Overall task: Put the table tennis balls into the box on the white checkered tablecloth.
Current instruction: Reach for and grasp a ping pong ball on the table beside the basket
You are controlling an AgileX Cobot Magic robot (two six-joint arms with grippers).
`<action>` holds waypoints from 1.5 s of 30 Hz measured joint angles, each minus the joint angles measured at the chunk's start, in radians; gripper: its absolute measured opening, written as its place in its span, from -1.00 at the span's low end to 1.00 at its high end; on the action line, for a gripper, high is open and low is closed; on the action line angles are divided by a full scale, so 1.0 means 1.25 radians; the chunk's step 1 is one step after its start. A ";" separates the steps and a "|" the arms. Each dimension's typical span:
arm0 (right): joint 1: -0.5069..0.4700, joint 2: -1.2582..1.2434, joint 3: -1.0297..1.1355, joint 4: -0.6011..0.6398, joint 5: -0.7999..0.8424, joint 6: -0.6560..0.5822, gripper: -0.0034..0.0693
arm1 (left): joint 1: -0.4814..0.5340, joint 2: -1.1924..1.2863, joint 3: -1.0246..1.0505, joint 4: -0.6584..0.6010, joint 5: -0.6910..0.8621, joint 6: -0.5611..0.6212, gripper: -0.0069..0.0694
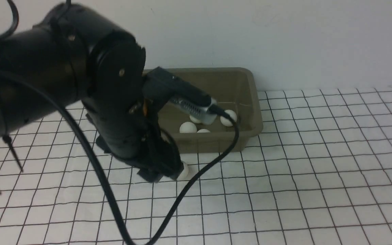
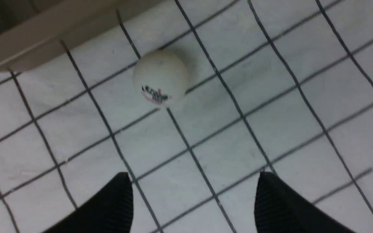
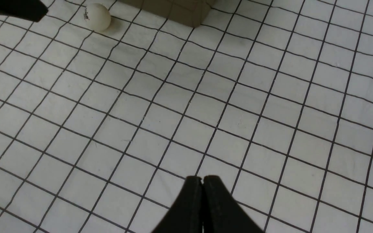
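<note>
One table tennis ball [image 2: 160, 77] with a dark logo lies on the white checkered tablecloth [image 1: 318, 153], just outside the box's near wall. My left gripper [image 2: 193, 176] hangs over the cloth, open, its fingertips short of the ball and nothing between them. In the front view the same ball [image 1: 183, 171] peeks out beside the left gripper [image 1: 160, 173]. The olive-grey box [image 1: 247, 102] holds several balls, one of them at its right [image 1: 228, 118]. My right gripper [image 3: 202, 178] is shut and empty over bare cloth, far from the loose ball [image 3: 97, 16].
The left arm fills the front view's left and hides the box's left end. Its black cable [image 1: 182, 197] loops over the cloth in front of the box. A white wall [image 1: 284, 34] stands right behind the box. The box corner [image 3: 180, 9] shows in the right wrist view.
</note>
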 joint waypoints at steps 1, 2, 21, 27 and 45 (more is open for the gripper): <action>0.000 0.000 0.000 0.006 0.000 0.000 -0.95 | 0.000 0.018 0.000 0.022 -0.021 -0.026 0.36; 0.000 0.000 0.000 0.006 0.000 0.000 -0.95 | 0.000 0.031 0.000 0.040 -0.037 -0.054 0.36; 0.000 0.000 0.000 0.030 -0.006 0.000 -0.95 | 0.027 0.138 0.002 0.273 -0.176 -0.310 0.36; 0.000 0.000 0.000 0.030 -0.006 0.000 -0.95 | 0.053 0.153 0.002 0.274 -0.195 -0.312 0.36; 0.000 0.000 0.000 0.030 -0.025 0.000 -0.95 | 0.062 0.165 0.002 0.259 -0.249 -0.314 0.36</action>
